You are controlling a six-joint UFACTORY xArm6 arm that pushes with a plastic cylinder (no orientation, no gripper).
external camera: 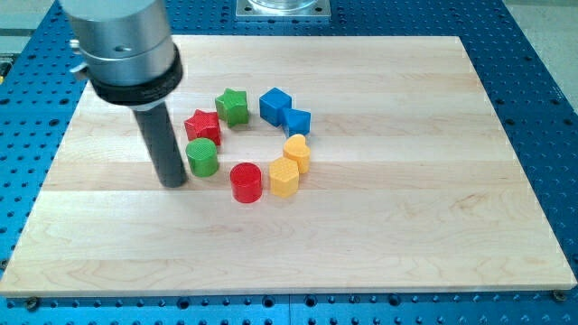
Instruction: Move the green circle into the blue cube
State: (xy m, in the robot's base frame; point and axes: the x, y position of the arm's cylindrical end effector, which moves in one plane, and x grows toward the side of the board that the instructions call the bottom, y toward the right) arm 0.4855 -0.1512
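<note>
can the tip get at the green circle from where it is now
Probably yes. My tip sits just to the view's left of the green circle, with nothing between them. The red star stands close above the circle, and the blue cube lies further to the upper right.

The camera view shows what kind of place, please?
Probably a robotics lab bench. A wooden board lies on a blue perforated metal table, small coloured blocks such as the green circle and blue cube form a ring, and my tip rests left of the green circle.
</note>
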